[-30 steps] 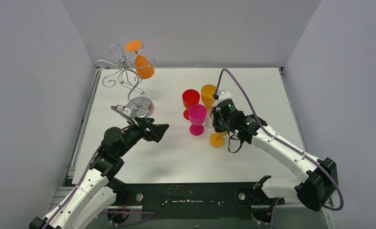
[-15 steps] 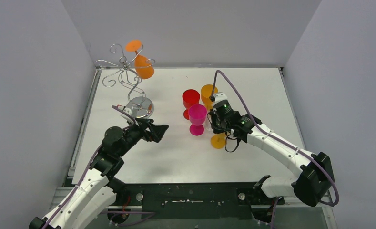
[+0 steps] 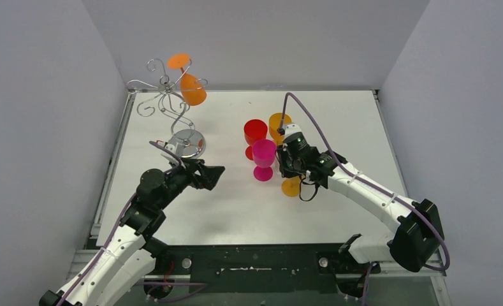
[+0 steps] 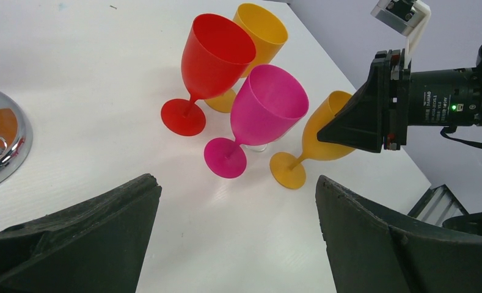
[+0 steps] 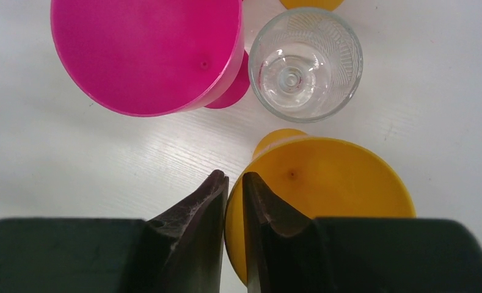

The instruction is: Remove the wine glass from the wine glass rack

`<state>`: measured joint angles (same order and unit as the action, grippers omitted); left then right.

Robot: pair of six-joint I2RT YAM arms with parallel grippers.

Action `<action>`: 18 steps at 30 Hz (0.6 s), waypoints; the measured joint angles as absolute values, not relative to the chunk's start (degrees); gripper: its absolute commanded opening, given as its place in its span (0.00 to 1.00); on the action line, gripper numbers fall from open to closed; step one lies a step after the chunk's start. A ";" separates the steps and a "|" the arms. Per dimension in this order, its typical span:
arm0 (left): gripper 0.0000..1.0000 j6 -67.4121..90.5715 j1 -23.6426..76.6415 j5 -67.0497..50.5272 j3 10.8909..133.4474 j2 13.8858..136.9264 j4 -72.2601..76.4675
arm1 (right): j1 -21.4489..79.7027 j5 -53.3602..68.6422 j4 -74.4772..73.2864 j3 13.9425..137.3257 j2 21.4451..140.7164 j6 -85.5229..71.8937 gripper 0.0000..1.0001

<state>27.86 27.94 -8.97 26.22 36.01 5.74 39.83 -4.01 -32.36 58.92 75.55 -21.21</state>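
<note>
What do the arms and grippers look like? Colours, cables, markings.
White links, black joints on the left arm and right arm; each trails a purple cable. The left gripper and right gripper have black wedge-shaped fingers. A green light glows on the right wrist beside white lettering.

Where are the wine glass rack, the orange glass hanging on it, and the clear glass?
wine glass rack [image 3: 194, 141]: top view, round base.
orange glass [image 3: 193, 91]: top view, bowl.
clear glass [image 5: 305, 64]: right wrist view, inside the bowl.
</note>
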 measured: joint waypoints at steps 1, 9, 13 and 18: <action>0.98 27.86 27.94 -8.91 26.22 36.01 5.76 | 39.83 -3.64 -32.40 59.05 75.70 -21.23 0.24; 0.97 27.86 27.88 -6.68 26.63 36.91 5.26 | 39.83 -1.21 -33.82 63.53 75.81 -21.28 0.45; 0.97 27.90 27.64 -3.64 27.18 36.97 4.49 | 39.83 -0.12 -34.22 66.11 75.57 -21.28 0.48; 0.97 27.75 27.57 0.10 27.18 37.58 4.25 | 39.83 2.28 -34.17 67.26 74.32 -21.76 0.50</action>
<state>27.75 27.57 0.10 27.18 37.58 4.25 39.83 2.28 -34.17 67.26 74.32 -21.76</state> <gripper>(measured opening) 0.974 0.488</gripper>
